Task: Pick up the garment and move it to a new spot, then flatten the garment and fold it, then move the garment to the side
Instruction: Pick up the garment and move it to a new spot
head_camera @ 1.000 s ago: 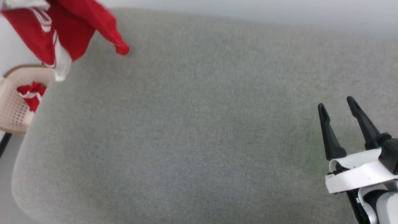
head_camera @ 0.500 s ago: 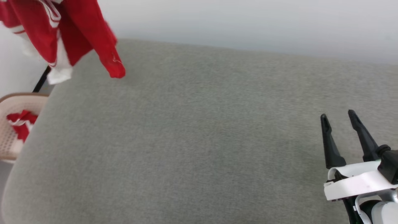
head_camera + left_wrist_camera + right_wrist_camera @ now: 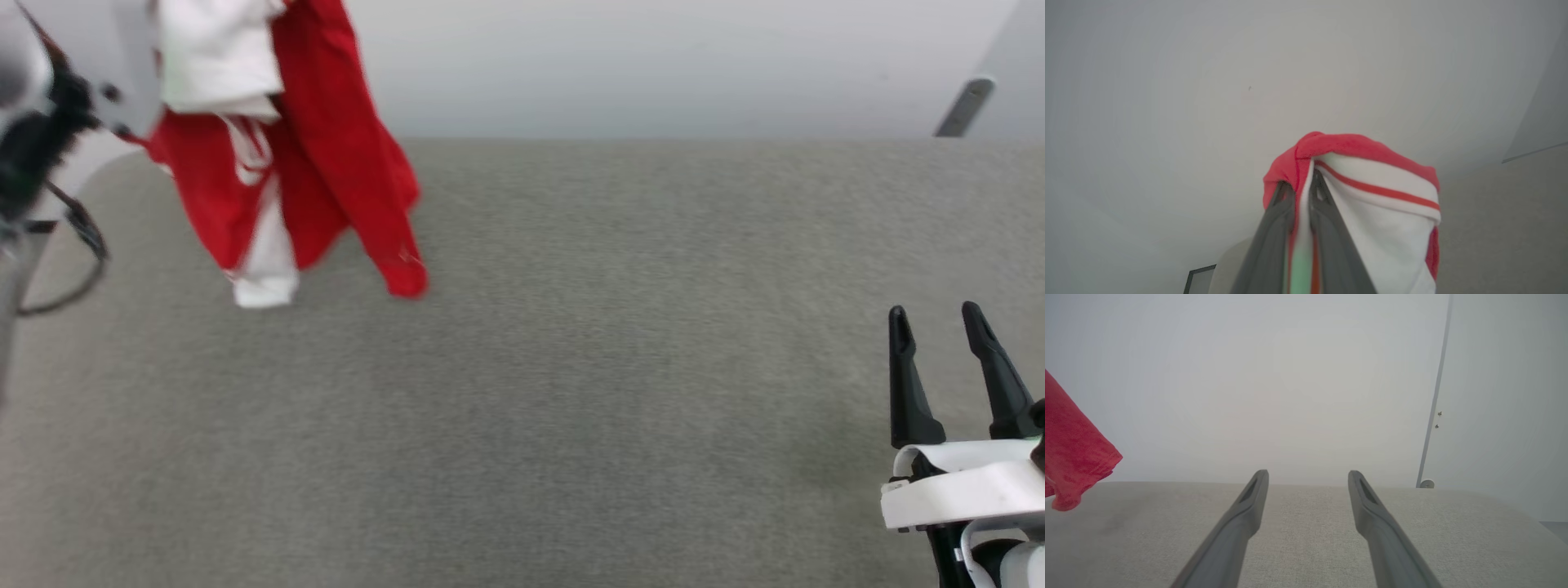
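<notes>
Left gripper [image 3: 1300, 181], left wrist view: both dark fingers [image 3: 1265, 253] are pinched nearly together on a fold of the garment [image 3: 1380, 196], with cloth squeezed into the thin gap between them. Red fabric bunches over the tips; a white panel with a red stripe drapes down to the right of the fingers. Pale wall [image 3: 1167, 102] behind, a patch of grey cushion [image 3: 1494, 228] at lower right. Head view: left arm [image 3: 114, 57] at upper left, pale housing, blurred, with a dark cable [image 3: 73, 253] looping below it. Garment [image 3: 326, 163] hangs beside the arm in a bunched column, white cloth at the top, red folds below, one white end and one red end lowest. It hangs over the far left part of the cushion [image 3: 571, 367]; cannot tell if the low ends touch the fabric. Cloth edges are blurred. Right gripper [image 3: 935, 314] at lower right, fingers spread and pointing up the view, nothing between them, well apart from the garment. Right wrist view: right gripper [image 3: 1308, 473], fingers wide apart, holding nothing, over the cushion [image 3: 1310, 539]. A red end of the garment [image 3: 1073, 457] shows at the left edge, hanging in front of the wall [image 3: 1249, 375], its low tip level with the cushion's far edge. Pale door [image 3: 1502, 396] at right.
</notes>
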Robot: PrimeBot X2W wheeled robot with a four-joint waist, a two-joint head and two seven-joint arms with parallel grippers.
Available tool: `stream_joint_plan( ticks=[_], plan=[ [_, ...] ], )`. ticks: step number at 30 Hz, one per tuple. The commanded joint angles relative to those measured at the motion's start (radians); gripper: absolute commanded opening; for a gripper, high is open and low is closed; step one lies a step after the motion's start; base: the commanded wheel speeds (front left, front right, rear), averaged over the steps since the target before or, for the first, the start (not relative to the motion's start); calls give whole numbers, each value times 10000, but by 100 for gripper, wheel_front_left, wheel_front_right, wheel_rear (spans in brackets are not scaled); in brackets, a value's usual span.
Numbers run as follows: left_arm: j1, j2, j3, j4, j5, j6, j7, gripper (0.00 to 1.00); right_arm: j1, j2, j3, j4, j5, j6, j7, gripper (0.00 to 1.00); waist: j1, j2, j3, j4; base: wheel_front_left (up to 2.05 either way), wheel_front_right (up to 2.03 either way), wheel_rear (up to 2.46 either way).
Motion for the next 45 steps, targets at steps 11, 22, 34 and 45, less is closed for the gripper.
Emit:
stream_joint_plan(
  ticks=[11, 22, 34, 45],
  plan=[
    [1536, -653, -882, -2722, -51, 1197, 1340, 0, 11, 335, -358, 374, 46, 1, -356, 100, 0, -1, 610, -1374, 0, 0, 0],
    [3085, -1443, -2081, -2571, -368, 1404, 1747, 0, -208, 487, -391, 1089, 197, 1, -674, 100, 0, -1, 1020, -1952, 0, 0, 0],
    [4179, -2469, -3268, -447, -507, 848, 916, 0, -463, 553, -189, 1952, 325, 1, -895, 100, 0, -1, 1113, -2400, 0, 0, 0],
    [4128, -3268, -3546, 1661, -631, 382, -153, 1, -606, 568, -125, 2195, 332, 1, -928, 100, 0, -1, 1040, -2526, 0, 0, 0]
  ],
)
